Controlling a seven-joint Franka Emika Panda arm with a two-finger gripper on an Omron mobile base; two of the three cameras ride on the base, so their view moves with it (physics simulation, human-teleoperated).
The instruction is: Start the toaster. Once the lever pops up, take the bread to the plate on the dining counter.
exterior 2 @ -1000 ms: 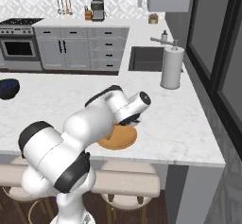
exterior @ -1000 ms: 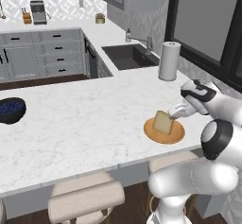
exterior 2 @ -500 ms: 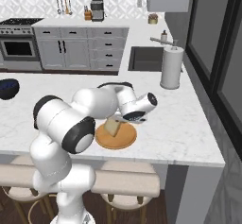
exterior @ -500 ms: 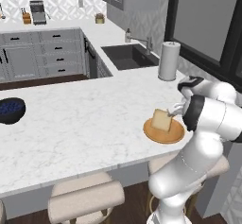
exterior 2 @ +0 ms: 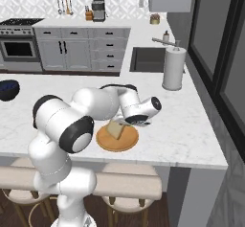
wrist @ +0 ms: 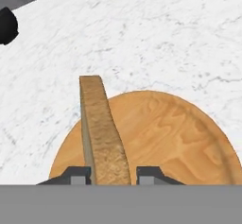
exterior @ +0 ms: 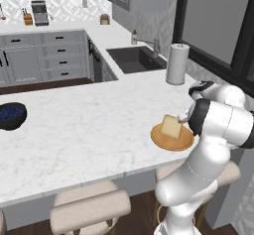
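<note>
On the dining counter (exterior: 89, 130), near its front edge, the wooden plate (exterior: 172, 140) lies flat, and the bread (exterior: 171, 126) stands on it, leaning, with its lower edge on the wood. Seen from my hand, the slice (wrist: 101, 133) rises on its edge between my two fingertips (wrist: 78, 176), and my gripper (wrist: 112, 176) has a small gap at each side of the crust, so I cannot tell if I am holding it or have released it. Far to the left on the counter sits a dark bowl of blue berries (exterior: 11, 115).
</note>
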